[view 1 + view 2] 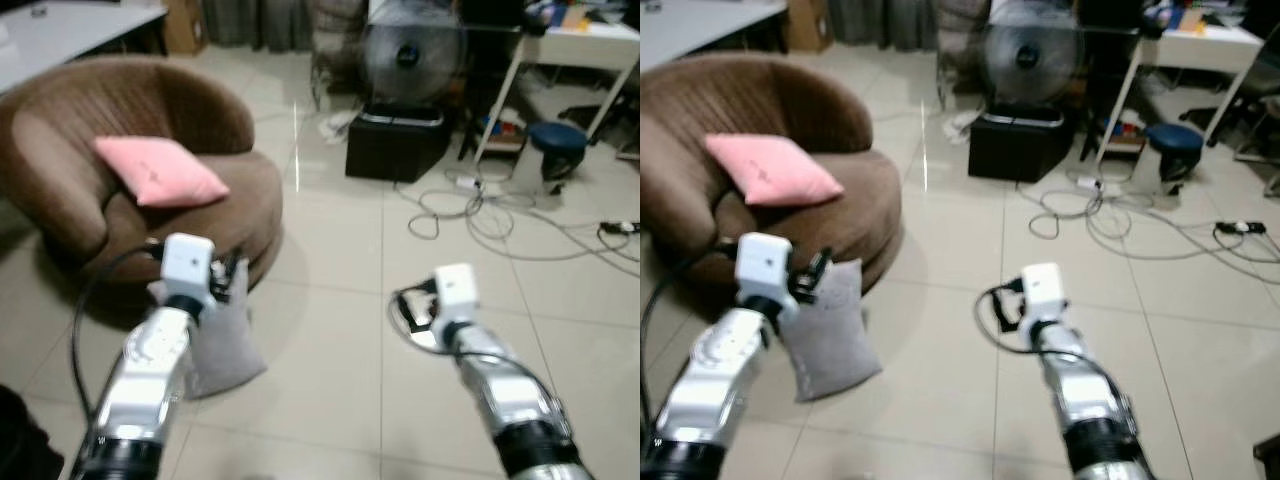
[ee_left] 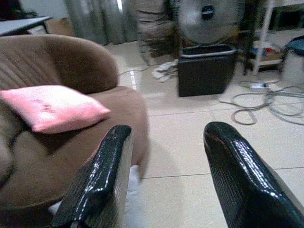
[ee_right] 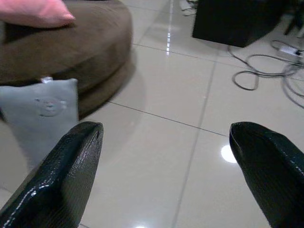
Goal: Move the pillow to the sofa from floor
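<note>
A grey pillow [image 1: 228,345] stands on the tiled floor, leaning against the front of the round brown sofa [image 1: 215,120]. A pink pillow [image 1: 160,170] lies on the sofa's seat. My left gripper [image 1: 232,278] hovers in the air, short of the grey pillow and higher than it, and its fingers [image 2: 102,175] are open with nothing between them. My right gripper [image 1: 412,312] is held out over bare floor to the right of the pillow. It is also open and empty, and the grey pillow [image 3: 40,114] shows beyond one of its fingers.
A black box [image 1: 397,143] with a fan [image 1: 410,55] on it stands behind. Cables [image 1: 480,215] sprawl over the floor at right, near a white table [image 1: 580,45] and a blue stool [image 1: 557,140]. Open tiles lie between the sofa and the cables.
</note>
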